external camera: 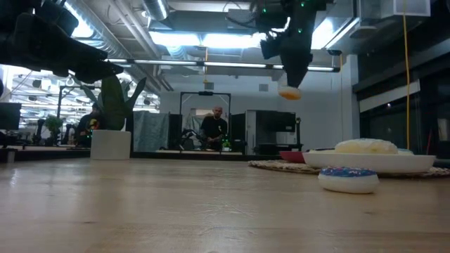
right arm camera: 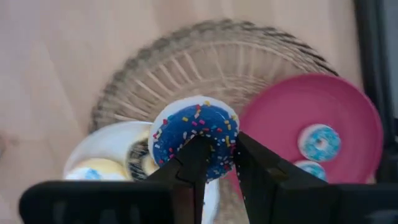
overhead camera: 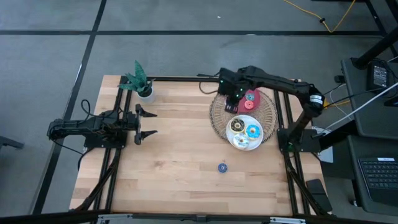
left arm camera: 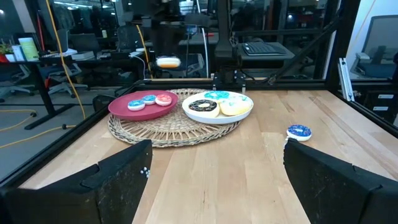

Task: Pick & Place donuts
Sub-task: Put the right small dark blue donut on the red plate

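the right gripper (right arm camera: 214, 163) pinched a blue-iced donut (right arm camera: 194, 134) in the air above the woven mat (overhead camera: 219, 115), near the tabletop's far right corner. the left gripper (overhead camera: 147, 122) waited spread at the left edge.

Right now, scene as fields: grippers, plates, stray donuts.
right gripper: shut on a blue-iced donut, held in the air above the woven mat
left gripper: open, idle at the table's left side
white plate: chocolate, blue and pale donuts
red plate: small blue and pink donuts
loose donut: blue, alone on the table's wood, near the front
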